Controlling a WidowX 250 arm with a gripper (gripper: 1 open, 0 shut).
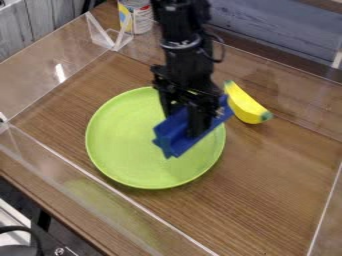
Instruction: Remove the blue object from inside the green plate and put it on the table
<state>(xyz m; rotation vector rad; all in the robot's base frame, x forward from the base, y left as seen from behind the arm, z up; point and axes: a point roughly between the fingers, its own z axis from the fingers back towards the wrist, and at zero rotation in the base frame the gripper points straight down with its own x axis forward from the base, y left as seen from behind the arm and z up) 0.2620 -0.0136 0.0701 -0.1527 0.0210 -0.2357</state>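
The blue object (pixel 177 134) hangs tilted just above the right part of the green plate (pixel 123 140), lifted off its surface. My gripper (pixel 195 112) points straight down and is shut on the block's middle, one finger on each side. The block's lower end still overlaps the plate's inside in this view. The table (pixel 281 190) is dark brown wood grain all around the plate.
A yellow toy banana (pixel 246 103) lies on the table just right of the gripper. Clear plastic walls (pixel 40 70) border the tabletop. A bottle with a yellow label (pixel 131 16) stands behind the far wall.
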